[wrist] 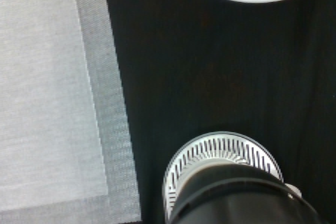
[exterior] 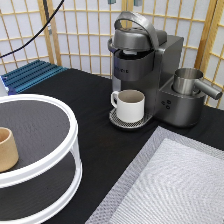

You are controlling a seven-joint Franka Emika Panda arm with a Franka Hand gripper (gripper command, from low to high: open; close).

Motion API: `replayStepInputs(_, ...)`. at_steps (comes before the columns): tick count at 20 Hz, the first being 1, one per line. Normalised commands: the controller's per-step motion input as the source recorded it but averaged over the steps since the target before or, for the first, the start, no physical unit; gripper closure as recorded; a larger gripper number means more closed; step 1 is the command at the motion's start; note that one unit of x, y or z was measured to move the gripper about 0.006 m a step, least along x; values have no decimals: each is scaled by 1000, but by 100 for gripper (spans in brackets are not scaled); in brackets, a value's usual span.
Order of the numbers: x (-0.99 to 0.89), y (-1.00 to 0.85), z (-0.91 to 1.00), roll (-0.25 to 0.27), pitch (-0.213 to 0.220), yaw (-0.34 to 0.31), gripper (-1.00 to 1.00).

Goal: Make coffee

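A grey coffee machine (exterior: pixel 150 70) stands at the back of the black table, its arched handle (exterior: pixel 134 21) over the top. A white handled mug (exterior: pixel 131 105) sits on the round drip tray (exterior: pixel 122 122) under the spout. From above, the wrist view shows the drip tray's grille (wrist: pixel 217 150) and the dark machine top (wrist: pixel 232 195). The coffee pod does not show in either view. Only the gripper's fingertips show in the exterior view, at its top edge.
A metal jug (exterior: pixel 189 81) stands on the machine's right side. At the exterior view's left, a white two-tier round shelf (exterior: pixel 60 165) carries a tan handleless cup (exterior: pixel 7 149). A grey mat (exterior: pixel 175 185) covers the bottom right. A blue rack (exterior: pixel 32 75) lies at the back left.
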Motion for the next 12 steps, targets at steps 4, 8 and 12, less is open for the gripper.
replayStepInputs(4,231,259,96,-179,47,7,-100)
replayStepInputs(8,202,51,7,-164,29,-1,-100)
replayStepInputs(12,78,-4,-117,-126,13,0,-100)
